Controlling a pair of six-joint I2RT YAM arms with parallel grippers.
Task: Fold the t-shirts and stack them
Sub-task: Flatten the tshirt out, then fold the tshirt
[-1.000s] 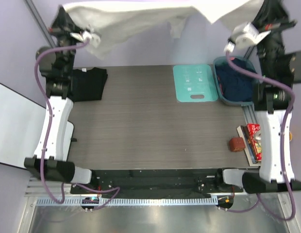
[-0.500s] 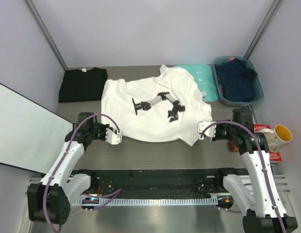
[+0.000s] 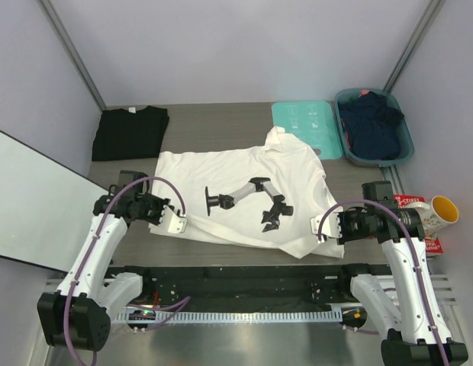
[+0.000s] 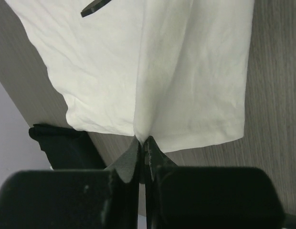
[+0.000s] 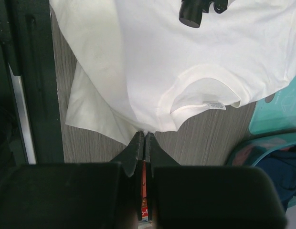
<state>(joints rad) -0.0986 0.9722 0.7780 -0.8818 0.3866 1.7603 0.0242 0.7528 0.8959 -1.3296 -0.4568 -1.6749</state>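
**A:** Surface and room?
**B:** Grey wood-grain desk, pale lavender walls around it. White panel hangs off the left side. Teal board lies flat at the far edge. Teal bin just right of it, dark clothes inside. Mug at the right edge.
**A:** Shirts?
**B:** White t-shirt is spread mid-desk, wrinkled, black print up, far edge just beside the teal board. Black t-shirt sits folded in the far-left corner, apart from the white one.
**A:** Tools?
**B:** Left tool: jaws together, clamped on the white t-shirt's near-left edge, with the cloth creasing up into the tips. Right tool: same, pinched on the near-right edge. Both are low over the desk.
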